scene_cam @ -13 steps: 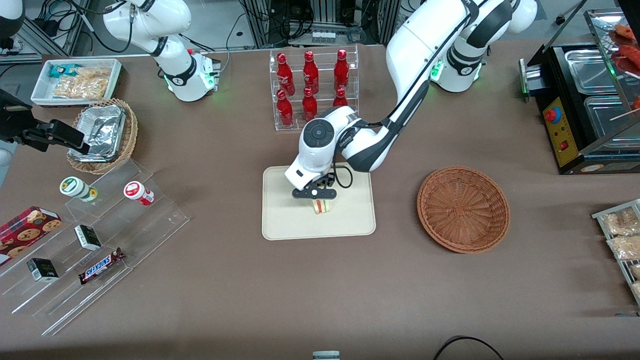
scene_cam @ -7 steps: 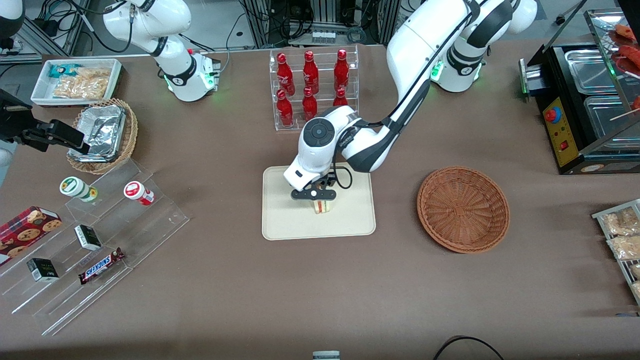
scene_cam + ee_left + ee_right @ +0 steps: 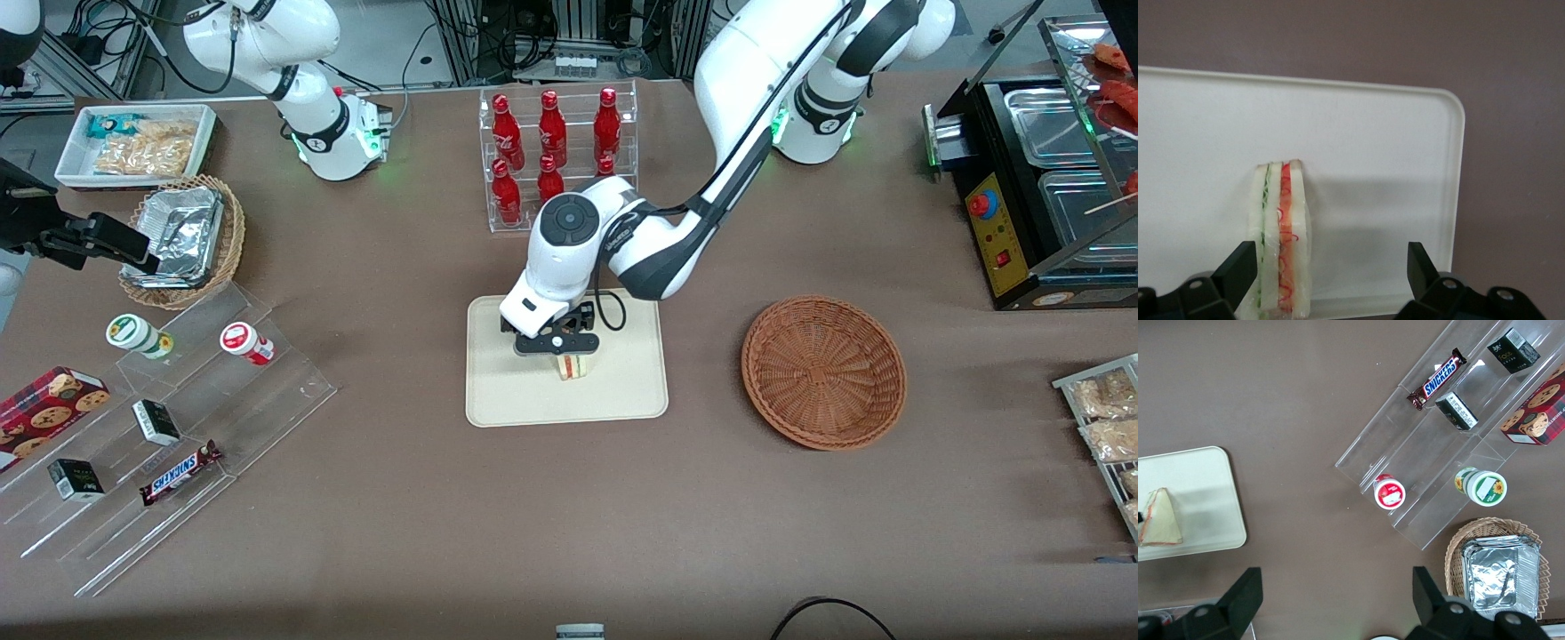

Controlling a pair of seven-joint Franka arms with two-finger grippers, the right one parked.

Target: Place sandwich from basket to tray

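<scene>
1. Wrist view: the gripper (image 3: 1328,267) hangs over the tray (image 3: 1431,133), fingers spread wide.
2. The sandwich (image 3: 1281,237) stands on the tray, released.
3. The wicker basket (image 3: 823,371) sits beside the tray.

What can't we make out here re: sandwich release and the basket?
- Front view: the gripper body covers the upper part of the sandwich on the tray, so contact is hidden.
- Left wrist view: fingers stand wide open, but the frame edge cuts off the sandwich's base.
- The basket shows only in the front view.
</scene>
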